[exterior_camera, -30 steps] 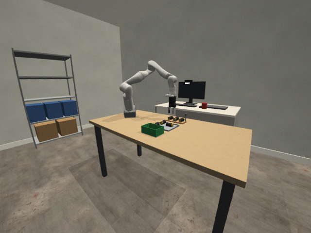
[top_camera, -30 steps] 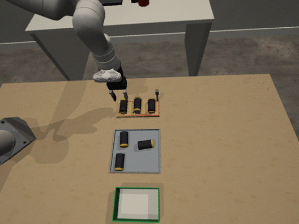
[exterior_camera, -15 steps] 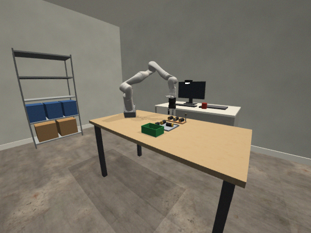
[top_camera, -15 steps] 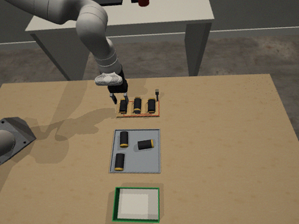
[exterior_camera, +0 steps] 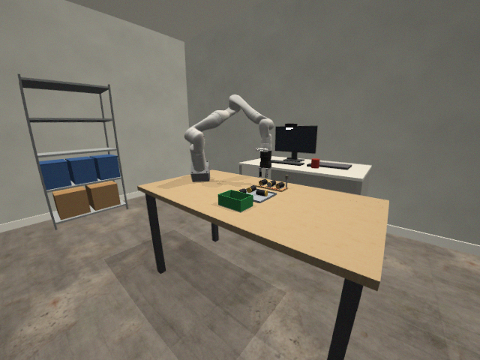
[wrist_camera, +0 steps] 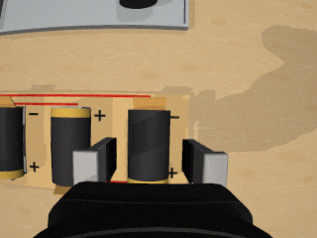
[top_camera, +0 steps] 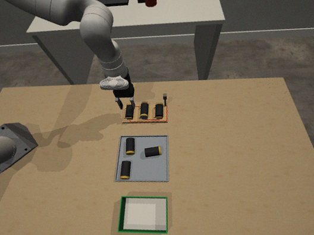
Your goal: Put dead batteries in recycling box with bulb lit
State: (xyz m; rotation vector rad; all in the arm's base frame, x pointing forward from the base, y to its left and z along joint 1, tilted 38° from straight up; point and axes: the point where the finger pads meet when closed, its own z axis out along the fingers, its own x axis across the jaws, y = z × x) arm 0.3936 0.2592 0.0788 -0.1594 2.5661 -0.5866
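Probably a lab: robot arm (top_camera: 96, 23) (exterior_camera: 209, 121), workbench (top_camera: 236, 161) (exterior_camera: 310, 228), monitor (exterior_camera: 295, 139), storage shelves (exterior_camera: 65, 120).

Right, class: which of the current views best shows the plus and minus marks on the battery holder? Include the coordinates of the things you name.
The wrist view: it looks closely at the battery holder (top_camera: 133, 122) (exterior_camera: 274, 188) (wrist_camera: 119, 149), so several plus and minus marks are readable. The top view shows the holder whole, its marks too small to read; the exterior shows it small and slanted, marks unreadable.
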